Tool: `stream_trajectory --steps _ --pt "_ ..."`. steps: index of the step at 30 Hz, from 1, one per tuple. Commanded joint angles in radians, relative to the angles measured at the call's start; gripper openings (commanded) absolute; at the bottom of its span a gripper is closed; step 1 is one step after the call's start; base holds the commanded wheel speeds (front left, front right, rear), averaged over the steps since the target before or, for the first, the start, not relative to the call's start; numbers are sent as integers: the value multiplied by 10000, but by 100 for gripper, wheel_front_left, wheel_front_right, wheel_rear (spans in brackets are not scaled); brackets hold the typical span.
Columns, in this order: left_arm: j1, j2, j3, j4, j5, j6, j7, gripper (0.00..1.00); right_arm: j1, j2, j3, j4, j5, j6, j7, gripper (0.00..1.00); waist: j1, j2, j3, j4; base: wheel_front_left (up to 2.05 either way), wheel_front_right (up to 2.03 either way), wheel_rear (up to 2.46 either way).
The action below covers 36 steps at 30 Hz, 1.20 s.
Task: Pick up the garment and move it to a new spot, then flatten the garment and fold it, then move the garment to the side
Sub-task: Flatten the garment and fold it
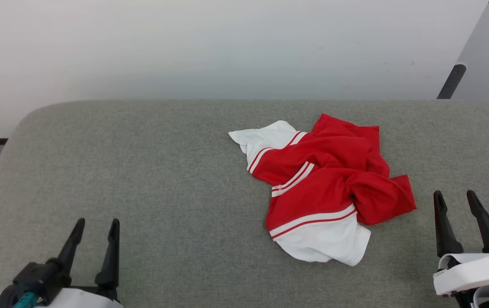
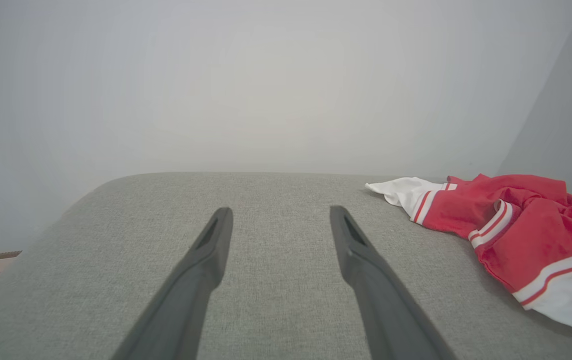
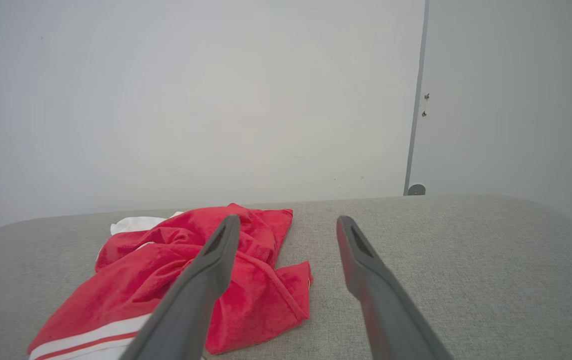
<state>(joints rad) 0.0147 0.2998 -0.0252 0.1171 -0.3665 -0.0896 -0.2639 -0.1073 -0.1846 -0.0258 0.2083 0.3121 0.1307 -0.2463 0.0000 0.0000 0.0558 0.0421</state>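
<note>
Garment (image 1: pixel 325 184) lies crumpled on the grey padded surface (image 1: pixel 141 171), right of centre in the head view. Its red body is bunched, and 2 white sleeves show, at its far-left and near sides. Left gripper (image 1: pixel 98 221): fingers spread apart, holding nothing, well apart from the garment. Right gripper (image 1: pixel 454 193): fingers likewise apart, empty, near the garment's red corner, not touching.
</note>
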Motion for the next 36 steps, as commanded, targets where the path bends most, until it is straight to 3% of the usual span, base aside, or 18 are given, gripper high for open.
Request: stream_trajectory --steps 1,13,20,23,28,31,33,36 --pt "23 -46 57 21 98 -59 -4 100 98 22 -7 28 35 1 -30 100 0 0 -16 0 0 0 0" --pt "167 -290 227 101 238 -213 -2 100 96 -66 196 120 31 1 20 100 0 0 -49 3 0 0 0" --pt "-382 -102 -457 -43 -384 -356 568 100 -78 -87 184 21 -5 1 34 100 0 0 199 23 0 0 0" --pt "-1106 484 -1405 -449 -717 -405 1698 100 -137 -87 156 -16 -22 1 14 100 0 0 330 46 0 0 0" --pt "-3251 2133 -4475 -1657 -2119 -417 4534 100 -428 -52 178 -52 -33 1 -20 100 0 0 696 -52 0 0 0" --pt "-4808 2725 -6330 -2128 -3539 -413 6381 100 -680 -17 252 -15 -19 -1 -71 100 0 0 980 -190 0 0 0" --pt "-5936 2900 -7287 -2343 -4364 -411 7381 100 -893 -4 323 38 30 1 -98 100 0 0 1220 -338 0 0 0" --pt "-7312 2715 -8575 -2434 -5513 -411 8504 100 -1204 53 409 150 92 -1 -137 100 0 0 1584 -632 0 0 0"
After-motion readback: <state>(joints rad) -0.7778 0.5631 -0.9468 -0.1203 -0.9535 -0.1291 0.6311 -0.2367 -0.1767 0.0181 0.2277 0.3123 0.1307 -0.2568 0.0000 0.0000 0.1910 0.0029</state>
